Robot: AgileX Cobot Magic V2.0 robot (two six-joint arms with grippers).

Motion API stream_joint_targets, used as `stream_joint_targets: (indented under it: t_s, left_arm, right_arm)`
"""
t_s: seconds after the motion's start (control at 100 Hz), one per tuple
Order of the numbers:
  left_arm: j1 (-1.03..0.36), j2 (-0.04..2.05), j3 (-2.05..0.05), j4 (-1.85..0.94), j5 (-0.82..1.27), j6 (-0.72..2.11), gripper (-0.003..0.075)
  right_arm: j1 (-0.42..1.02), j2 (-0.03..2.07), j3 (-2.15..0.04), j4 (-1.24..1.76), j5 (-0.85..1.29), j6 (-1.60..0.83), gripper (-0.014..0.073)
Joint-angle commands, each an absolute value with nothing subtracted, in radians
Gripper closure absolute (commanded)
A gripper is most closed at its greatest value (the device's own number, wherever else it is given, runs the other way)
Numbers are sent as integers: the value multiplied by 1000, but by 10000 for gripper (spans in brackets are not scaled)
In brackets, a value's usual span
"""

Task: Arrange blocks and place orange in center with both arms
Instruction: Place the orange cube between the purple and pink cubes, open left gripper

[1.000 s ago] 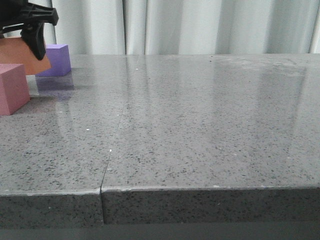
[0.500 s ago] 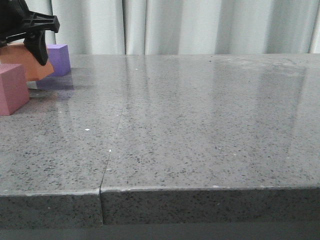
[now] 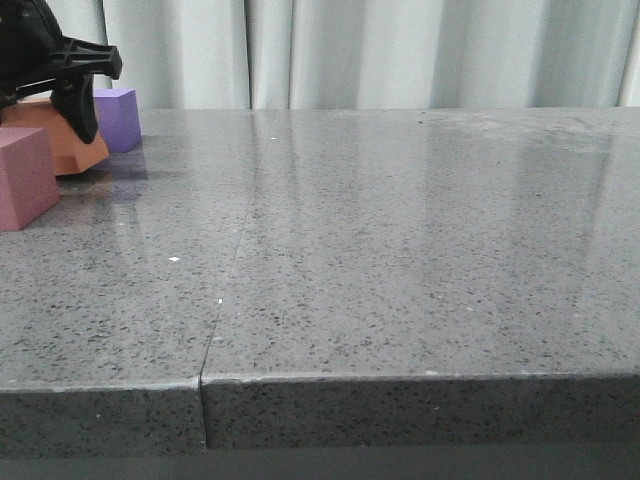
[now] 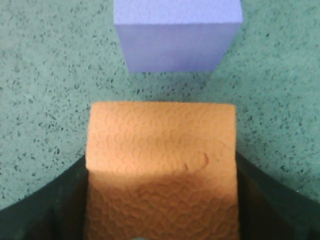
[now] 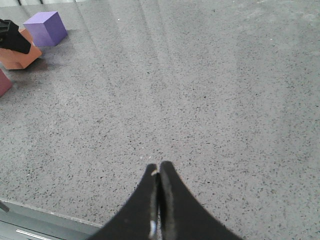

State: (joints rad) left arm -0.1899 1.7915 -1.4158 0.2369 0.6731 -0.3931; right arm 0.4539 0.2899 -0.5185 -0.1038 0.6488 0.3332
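Front view: my left pincer (image 3: 45, 85), clamped on the orange cube (image 3: 60, 135), has lowered it to the tabletop (image 3: 400, 250) between pink cube (image 3: 25, 175) at seven o'clock and purple cube (image 3: 118, 118) at one; release next, I judge. Right pincer (image 5: 159, 172) shut, empty.

Grey speckled stone table (image 3: 400, 250), with a seam running from the front edge toward the back. Near the far left corner: purple cube (image 3: 118, 118), orange cube (image 3: 55, 140), pink cube (image 3: 25, 175), in a close row.

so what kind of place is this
Probably a robot test bench rather than a home: a bare speckled grey stone table, a plain pale curtain behind it, and only foam cubes like the orange one.
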Motion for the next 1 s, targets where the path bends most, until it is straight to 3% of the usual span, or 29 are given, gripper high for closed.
stream_joint_targets:
  t_s: [0.0, 0.15, 0.34, 0.41, 0.99]
  left_arm:
    - [-186, 1754, -1442, 243, 646, -404, 420]
    - [-186, 1756, -1442, 243, 639, -404, 393]
    - [-186, 1756, -1442, 243, 638, -402, 182]
    - [-186, 1754, -1442, 243, 638, -402, 139]
    - [-186, 1646, -1444, 243, 611, -400, 136]
  right_arm:
    - [456, 299, -540, -116, 578, 324, 662]
    - [456, 299, -540, -116, 578, 324, 662]
    - [456, 299, -540, -116, 578, 324, 662]
    - [456, 299, -540, -116, 578, 324, 662]
    - [456, 299, -540, -116, 578, 324, 662]
